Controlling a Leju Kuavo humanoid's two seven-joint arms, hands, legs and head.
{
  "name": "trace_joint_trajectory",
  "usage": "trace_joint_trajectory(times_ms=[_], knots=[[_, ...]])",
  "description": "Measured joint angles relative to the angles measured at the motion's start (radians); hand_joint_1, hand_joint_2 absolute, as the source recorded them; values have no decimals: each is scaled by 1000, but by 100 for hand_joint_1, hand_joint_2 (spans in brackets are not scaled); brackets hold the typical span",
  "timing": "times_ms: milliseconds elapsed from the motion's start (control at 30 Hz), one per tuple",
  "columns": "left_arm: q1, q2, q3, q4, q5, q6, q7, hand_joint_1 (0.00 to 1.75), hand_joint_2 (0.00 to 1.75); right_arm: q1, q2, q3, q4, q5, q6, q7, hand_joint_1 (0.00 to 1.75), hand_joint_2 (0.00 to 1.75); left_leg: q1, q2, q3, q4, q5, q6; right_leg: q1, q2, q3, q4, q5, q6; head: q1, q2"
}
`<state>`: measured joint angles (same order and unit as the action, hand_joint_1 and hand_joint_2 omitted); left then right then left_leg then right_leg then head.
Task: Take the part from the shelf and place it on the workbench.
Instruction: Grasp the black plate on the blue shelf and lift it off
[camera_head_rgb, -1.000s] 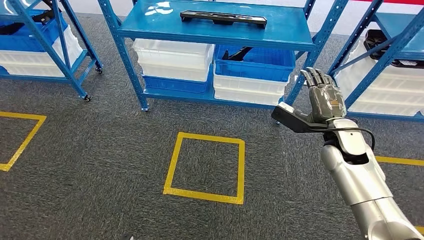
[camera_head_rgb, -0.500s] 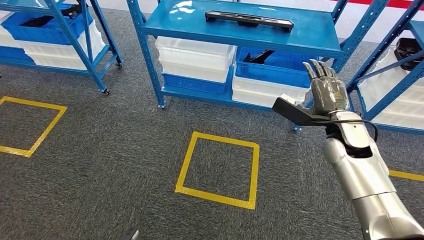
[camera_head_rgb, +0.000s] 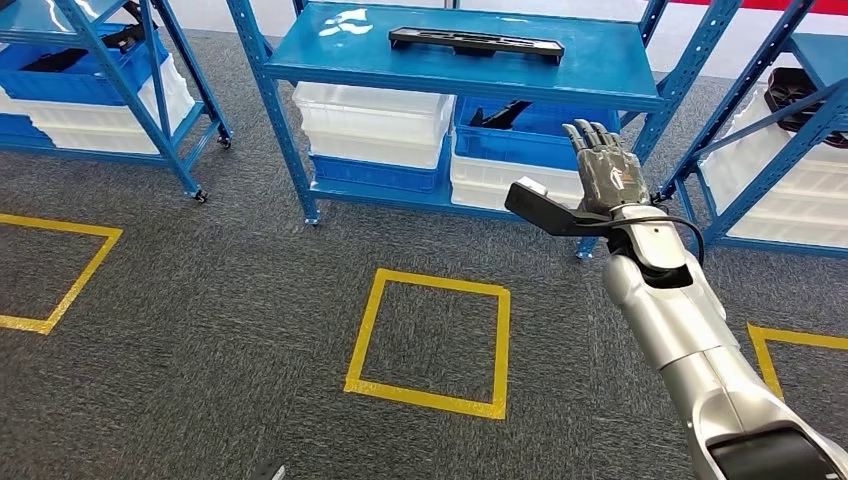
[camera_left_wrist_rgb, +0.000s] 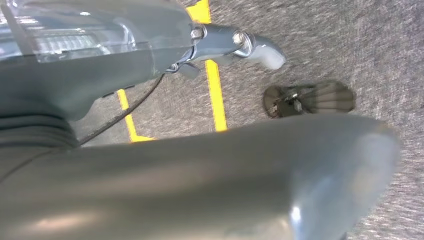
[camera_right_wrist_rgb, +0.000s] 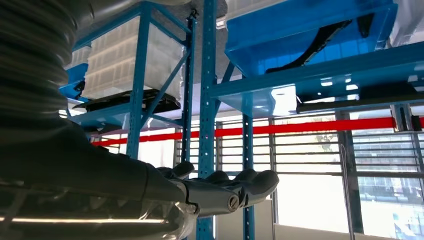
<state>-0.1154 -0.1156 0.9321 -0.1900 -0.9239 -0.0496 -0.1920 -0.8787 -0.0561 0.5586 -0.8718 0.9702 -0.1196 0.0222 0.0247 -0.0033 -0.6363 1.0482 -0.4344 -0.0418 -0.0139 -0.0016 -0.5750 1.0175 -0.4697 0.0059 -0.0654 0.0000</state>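
Note:
The part (camera_head_rgb: 470, 43), a long flat black piece, lies on the top board of the middle blue shelf (camera_head_rgb: 600, 85). My right hand (camera_head_rgb: 605, 172) is raised in front of the shelf's right post, below and to the right of the part and apart from it. Its fingers (camera_right_wrist_rgb: 227, 189) are stretched out straight with nothing in them. A black bracket (camera_head_rgb: 545, 210) juts left from that wrist. In the left wrist view my left hand (camera_left_wrist_rgb: 235, 42) hangs over the grey carpet, and how its fingers stand is not clear.
White bins (camera_head_rgb: 375, 120) and a blue bin (camera_head_rgb: 520, 135) holding a black piece sit under the top board. Blue racks with bins stand at the left (camera_head_rgb: 90, 80) and right (camera_head_rgb: 790, 130). Yellow tape squares (camera_head_rgb: 430, 345) mark the carpet.
The whole picture has shifted, so the camera has moved. My right hand stays raised with its fingers straight and now sits a little further left, closer to the shelf's right post.

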Motion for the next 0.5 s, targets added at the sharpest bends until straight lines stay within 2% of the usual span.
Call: trace_joint_trajectory(times_ms=[100,167,200,267,300,333,367,400,433,467,500], knots=[[1,0,-3,0,-1,0,1,0,0,-4,6,6,11,0,-1,0,0,175,-4,-6,2,-9,-4,18,-1,-1,1,-1,-4,10,8,0],[1,0,-4,0,-1,0,0,0,0,-7,8,9,17,0,-2,0,0,175,-3,-7,3,-10,-5,30,-3,-1,-15,32,-26,16,15,0],[0,0,-5,0,-1,1,0,0,0,-9,8,10,20,0,-2,0,0,175,-2,-7,4,-10,-6,35,-4,-1,-39,79,-50,18,20,0],[0,0,-7,0,-1,0,0,0,0,-10,10,11,27,0,-3,-1,0,175,-3,-7,5,-10,-10,42,-4,-1,-113,215,-102,19,27,0],[1,0,-7,0,-1,0,1,0,0,-7,10,12,30,0,-3,-1,0,175,-4,-8,6,-10,-11,44,-4,-1,-146,269,-114,19,28,0],[2,0,-8,0,-1,0,1,0,0,-3,10,12,34,0,-3,-1,0,175,-4,-9,8,-10,-13,45,-4,-1,-164,290,-108,18,29,0],[3,0,-8,0,0,0,1,0,0,-1,10,13,36,0,-4,-2,0,175,-4,-11,12,-10,-16,44,-4,-1,-164,272,-82,17,30,0],[4,0,-8,0,0,0,0,0,0,0,11,13,37,0,-4,-3,0,175,-4,-13,17,-10,-19,43,-3,-1,-144,216,-42,15,32,0],[4,0,-8,0,1,0,0,0,0,0,12,13,38,-2,-6,-5,0,175,-4,-14,23,-10,-23,41,-1,0,-113,143,-2,11,33,0],[4,0,-8,0,2,0,-1,0,0,-1,13,13,39,-3,-7,-6,0,175,-5,-14,27,-11,-27,37,2,0,-83,76,25,7,34,0],[3,0,-8,0,3,0,-2,0,0,-2,17,13,39,-6,-9,-8,0,175,-6,-15,29,-12,-30,33,6,1,-61,30,38,5,34,0]])
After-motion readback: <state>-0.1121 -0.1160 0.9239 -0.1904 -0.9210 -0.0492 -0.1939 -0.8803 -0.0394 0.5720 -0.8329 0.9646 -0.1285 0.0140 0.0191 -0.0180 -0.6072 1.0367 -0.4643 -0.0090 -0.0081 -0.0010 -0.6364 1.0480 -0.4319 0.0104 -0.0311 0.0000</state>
